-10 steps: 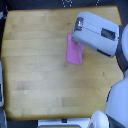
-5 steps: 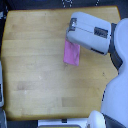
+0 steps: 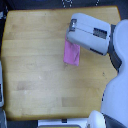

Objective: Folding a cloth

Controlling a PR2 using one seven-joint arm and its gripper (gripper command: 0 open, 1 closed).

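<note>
Arm over the pink cloth on the wooden counter.

From my seat I see the broad, pale wooden counter [image 3: 35, 65] filling most of the exterior view, its grain running across. The bulky white-and-grey robot arm [image 3: 92, 34] reaches in from the exterior view's right, its boxy forearm lying over the counter's upper right part. A dark patch on the forearm's casing may carry markings, but it is too blurred for me to read. The small, thin, pink-magenta cloth [image 3: 72, 53] lies flat on the counter as a narrow upright rectangle, its top edge tucked under the arm's end. The pincer is hidden beneath the casing; I cannot tell how far it is open or whether it grips the cloth.
</note>
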